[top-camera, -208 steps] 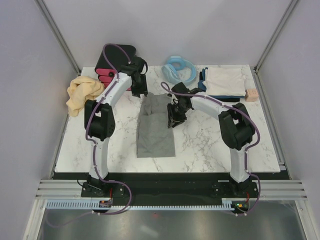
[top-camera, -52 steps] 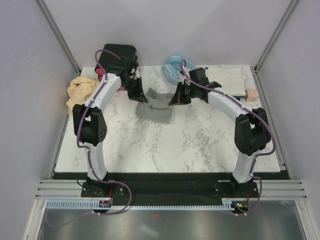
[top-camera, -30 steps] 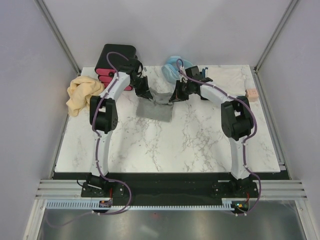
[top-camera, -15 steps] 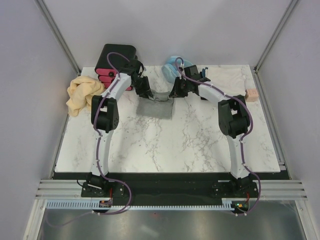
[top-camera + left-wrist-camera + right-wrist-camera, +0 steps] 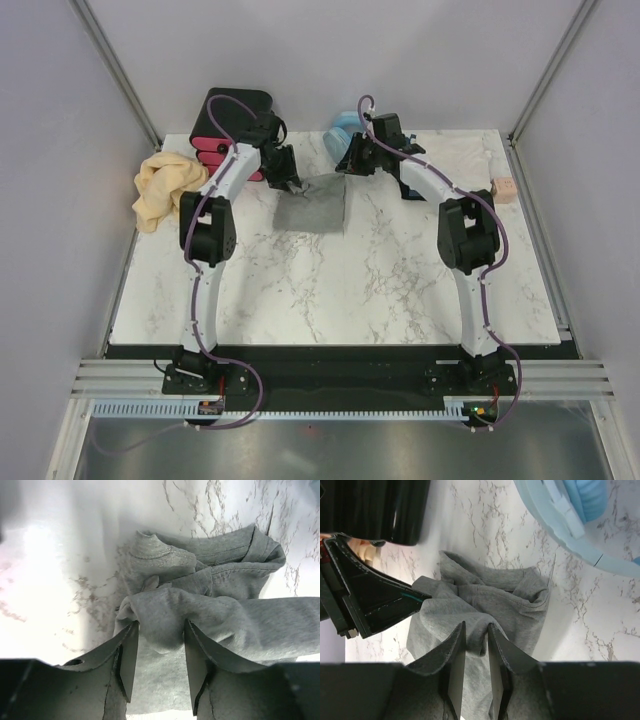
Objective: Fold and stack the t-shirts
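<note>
- Top external view showed you the grey shirt [image 5: 312, 208] lying as a folded rectangle on the table [image 5: 350, 290], in the far middle part of it.
- Both arms reached to the shirt's far edge. The left gripper [image 5: 290, 185] was at its far left corner and the right gripper [image 5: 350, 165] at its far right corner.
- Left wrist view showed you the left gripper's fingers [image 5: 127, 655] standing apart. A loose bulge of grey cloth sat between them, and bunched folds and a collar-like rim lay just beyond on the marble.
- Right wrist view showed you the right gripper's fingers [image 5: 456, 650] with only a narrow gap, a ridge of grey cloth rising into it. You could not tell from it whether they pressed that ridge or had let it go.
- In the same view, the black tip of the left gripper touched the shirt from the left side.
- The blue headphones lay just beyond the right gripper, near the shirt's far right corner but apart from it.
- The tan shirt [image 5: 165, 190] sat crumpled at the table's left edge, well apart from the grey one.
- The box [image 5: 225, 115] stood at the far left corner, behind the left arm.
- The white shirt [image 5: 460, 165] lay folded flat at the far right, partly hidden by the right arm, with a small block [image 5: 503, 190] beside it.
</note>
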Action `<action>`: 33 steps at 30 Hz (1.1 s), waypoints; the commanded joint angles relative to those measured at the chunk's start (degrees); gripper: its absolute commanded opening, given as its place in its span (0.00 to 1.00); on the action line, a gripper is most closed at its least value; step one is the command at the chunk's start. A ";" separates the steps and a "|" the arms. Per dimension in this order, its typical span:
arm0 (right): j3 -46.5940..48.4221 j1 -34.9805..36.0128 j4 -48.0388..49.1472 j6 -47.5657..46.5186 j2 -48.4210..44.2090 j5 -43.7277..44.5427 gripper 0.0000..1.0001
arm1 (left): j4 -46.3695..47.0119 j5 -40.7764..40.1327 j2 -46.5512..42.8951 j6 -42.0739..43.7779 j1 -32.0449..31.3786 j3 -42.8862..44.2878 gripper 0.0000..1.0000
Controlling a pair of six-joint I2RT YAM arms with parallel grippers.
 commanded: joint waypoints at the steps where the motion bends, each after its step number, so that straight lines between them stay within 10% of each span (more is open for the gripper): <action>1: 3.72 -0.83 2.53 1.19 0.29 0.80 0.31 | 2.71 -6.88 -6.99 0.76 0.18 0.99 0.49; 16: 6.00 -2.85 2.89 3.65 -0.85 -0.16 0.39 | 11.59 1.54 -17.27 1.46 0.00 -9.37 0.52; 19: 5.13 -2.59 3.76 3.65 -2.00 -4.27 0.37 | 12.91 6.72 -17.45 2.43 -0.44 -14.20 0.34; 21: 5.39 -1.54 2.98 3.12 -1.65 -6.40 0.34 | 14.14 10.32 -17.19 2.69 -0.96 -17.11 0.04; 33: 3.37 3.04 -1.15 0.48 3.53 -4.83 0.34 | 19.33 11.30 -16.58 3.83 -5.54 -27.40 0.02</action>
